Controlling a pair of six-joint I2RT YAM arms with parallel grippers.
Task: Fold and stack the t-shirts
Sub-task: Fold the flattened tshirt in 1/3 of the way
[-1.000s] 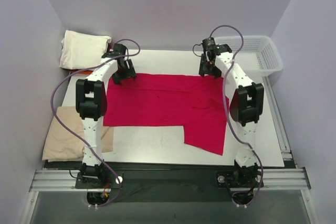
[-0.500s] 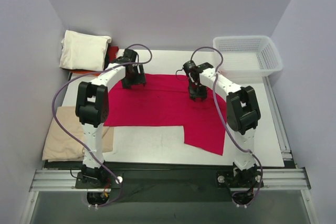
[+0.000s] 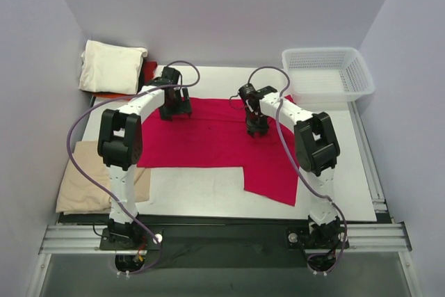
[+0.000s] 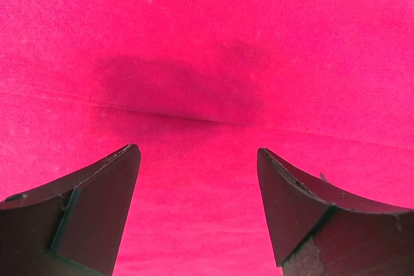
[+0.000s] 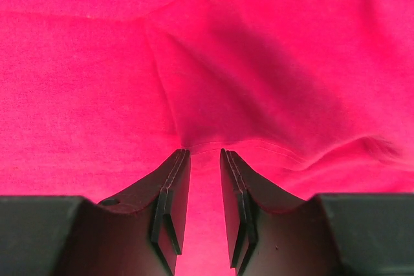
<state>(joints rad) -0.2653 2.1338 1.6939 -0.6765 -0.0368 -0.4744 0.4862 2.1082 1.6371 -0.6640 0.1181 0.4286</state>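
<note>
The crimson t-shirt [image 3: 208, 137] lies spread flat in the middle of the white table [image 3: 201, 189]. It forms one broad band from left to right, with a flap at its right end reaching toward me. Right of its middle a second layer of the same cloth lies over it, ending in a stitched hem.

My right gripper [image 5: 204, 153] is down on the crimson t-shirt right of its middle, toward its far edge, with its tips at that hem. The jaws stand close together with only a thin slit of red showing between them. I cannot tell whether any cloth is pinched in there.

My left gripper [image 4: 197, 153] hangs over the far-left part of the crimson t-shirt, near its far edge. Its jaws are spread wide and hold nothing. A faint crease and a shadow sit in the cloth just beyond the tips.

Beyond the crimson t-shirt's far-left corner, a cream-white t-shirt [image 3: 111, 66] sits folded, with a sliver of orange-red cloth [image 3: 104, 94] showing beneath it. Left of the crimson t-shirt's near-left corner lies a tan t-shirt [image 3: 83, 182], partly behind my left arm. Beyond the far-right corner stands a white lattice basket [image 3: 361, 78].
</note>
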